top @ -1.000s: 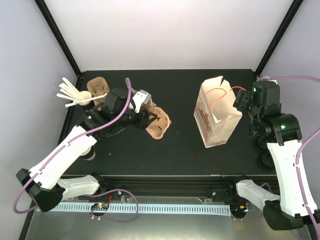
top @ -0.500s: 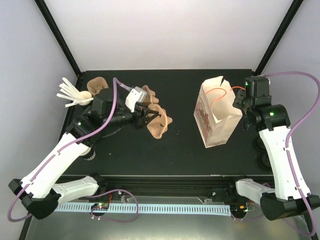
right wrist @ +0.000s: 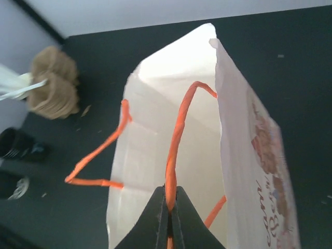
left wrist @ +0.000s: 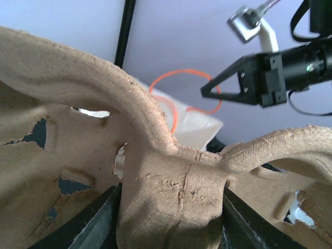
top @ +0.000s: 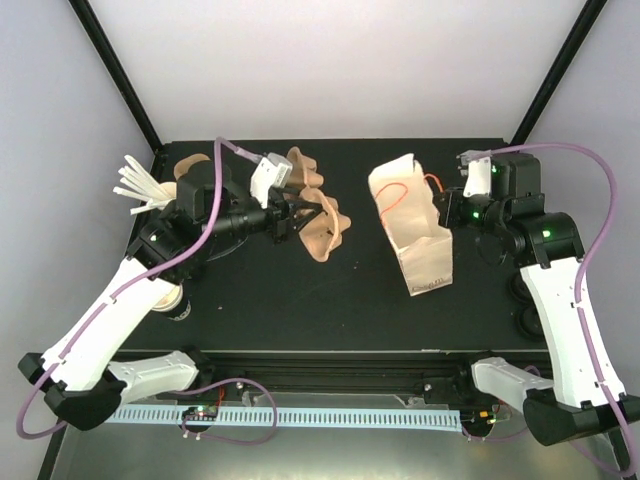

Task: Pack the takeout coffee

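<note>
My left gripper (top: 291, 216) (left wrist: 171, 210) holds the middle ridge of a brown pulp cup carrier (top: 322, 226) (left wrist: 62, 83), which hangs tilted on edge above the table. To the right, a white paper bag (top: 418, 240) (right wrist: 142, 155) leans with its mouth toward the carrier. My right gripper (top: 447, 212) (right wrist: 169, 196) is shut on the bag's orange handle (right wrist: 179, 135). A black takeout coffee cup (top: 178, 304) stands at the front left, partly hidden under my left arm. Dark cups (right wrist: 18, 146) show at the left edge of the right wrist view.
A second brown carrier (top: 190, 168) (right wrist: 52, 83) and a cup of white stirrer sticks (top: 140, 190) stand at the back left. Two round black tops (top: 527, 322) sit by the table's right edge beside my right arm. Black frame posts rise at both back corners.
My right gripper has shut on the orange handle and pulled the bag's top to the left. My left gripper has raised the carrier.
</note>
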